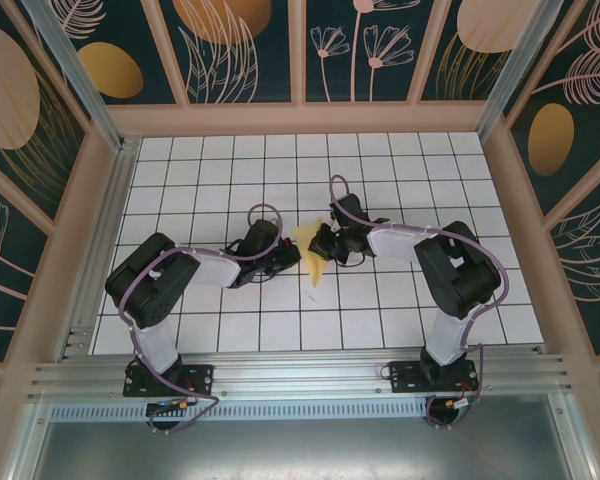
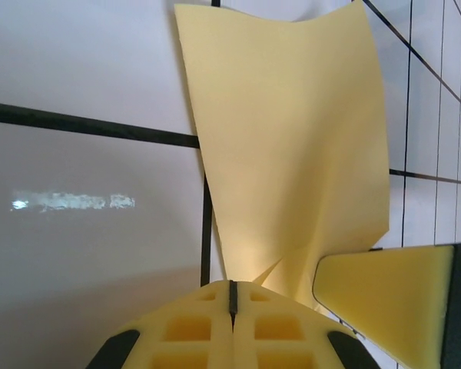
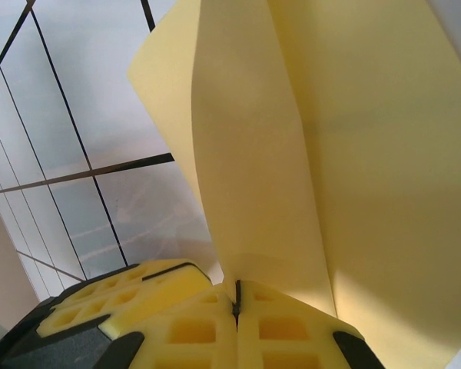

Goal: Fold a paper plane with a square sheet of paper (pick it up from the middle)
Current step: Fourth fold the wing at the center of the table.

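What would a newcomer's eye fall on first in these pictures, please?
The pale-yellow sheet of paper, bent and creased, is held up over the centre of the white tiled table, between the two arms. The left gripper and the right gripper are each shut on it, close together. Around the table, dark wall panels with pink and orange plant drawings stand out.

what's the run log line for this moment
phase: mid-fold | left jaws: shut on sheet of paper | right jaws: shut on same sheet | sheet: bent, held up between them over tiled table
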Motion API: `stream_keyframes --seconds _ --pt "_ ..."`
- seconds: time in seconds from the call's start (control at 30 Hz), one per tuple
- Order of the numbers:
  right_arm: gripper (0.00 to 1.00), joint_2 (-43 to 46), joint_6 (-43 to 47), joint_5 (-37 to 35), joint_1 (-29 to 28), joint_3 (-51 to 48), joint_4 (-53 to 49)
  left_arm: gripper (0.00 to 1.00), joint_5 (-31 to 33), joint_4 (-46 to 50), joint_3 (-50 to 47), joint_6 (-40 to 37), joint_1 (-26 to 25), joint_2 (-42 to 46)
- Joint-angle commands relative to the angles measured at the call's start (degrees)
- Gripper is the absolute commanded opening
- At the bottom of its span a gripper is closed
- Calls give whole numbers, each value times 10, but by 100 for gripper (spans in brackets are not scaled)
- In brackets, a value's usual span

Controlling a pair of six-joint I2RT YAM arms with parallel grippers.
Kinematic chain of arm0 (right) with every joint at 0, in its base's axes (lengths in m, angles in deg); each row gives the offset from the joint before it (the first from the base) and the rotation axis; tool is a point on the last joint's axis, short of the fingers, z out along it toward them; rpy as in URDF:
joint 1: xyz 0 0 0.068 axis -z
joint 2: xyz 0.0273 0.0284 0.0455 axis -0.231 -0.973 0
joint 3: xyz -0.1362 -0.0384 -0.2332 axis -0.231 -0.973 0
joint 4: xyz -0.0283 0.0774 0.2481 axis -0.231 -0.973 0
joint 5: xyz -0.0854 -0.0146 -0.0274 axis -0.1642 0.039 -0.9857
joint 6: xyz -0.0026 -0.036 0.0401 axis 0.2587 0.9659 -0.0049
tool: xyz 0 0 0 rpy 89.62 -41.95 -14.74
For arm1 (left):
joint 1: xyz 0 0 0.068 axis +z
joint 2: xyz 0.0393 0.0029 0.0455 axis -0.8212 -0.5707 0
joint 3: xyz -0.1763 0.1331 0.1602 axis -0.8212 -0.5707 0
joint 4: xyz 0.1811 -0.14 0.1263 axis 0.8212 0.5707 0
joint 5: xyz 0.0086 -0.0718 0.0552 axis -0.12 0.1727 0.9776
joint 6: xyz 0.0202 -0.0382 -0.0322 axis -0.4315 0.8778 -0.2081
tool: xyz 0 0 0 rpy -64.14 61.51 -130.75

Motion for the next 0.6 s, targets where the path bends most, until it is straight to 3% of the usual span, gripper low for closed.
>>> stream_keyframes --seconds 0.0,0.27,0.57 --pt "0 -3 12 0 -6 11 -3 0 18 -22 17 7 6 -14" --pt "0 1 16 10 -7 5 18 0 29 -47 32 14 13 -30" --pt "0 -5 25 17 -9 8 23 0 41 -11 58 17 19 -62"
